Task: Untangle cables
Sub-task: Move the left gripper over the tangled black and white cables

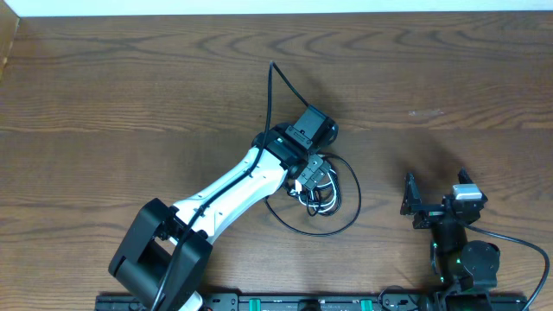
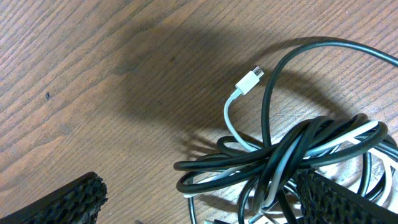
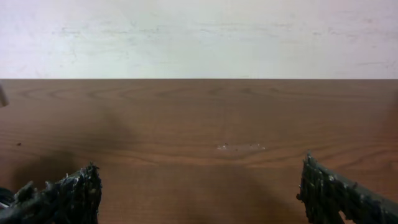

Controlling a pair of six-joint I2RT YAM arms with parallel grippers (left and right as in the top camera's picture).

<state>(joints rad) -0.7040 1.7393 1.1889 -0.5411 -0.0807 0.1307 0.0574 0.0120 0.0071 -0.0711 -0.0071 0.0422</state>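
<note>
Left claw [image 2: 208, 208] wide open, hovering over black cable [image 2: 265, 99] and white cable [image 2: 226, 118] on table [image 2: 93, 74]. The knot [image 2: 283, 155] sits off-centre in the gap, seemingly lying across it. Right claw [image 1: 436, 200] open, empty, well apart; left nearer.

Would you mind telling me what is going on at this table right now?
The left gripper hangs open right over a knotted bundle of black and white cables lying mid-table, with nothing clamped yet. The right gripper, also open, sits off to the side over bare table, away from the cables. The tangle looks untouched so far.
</note>
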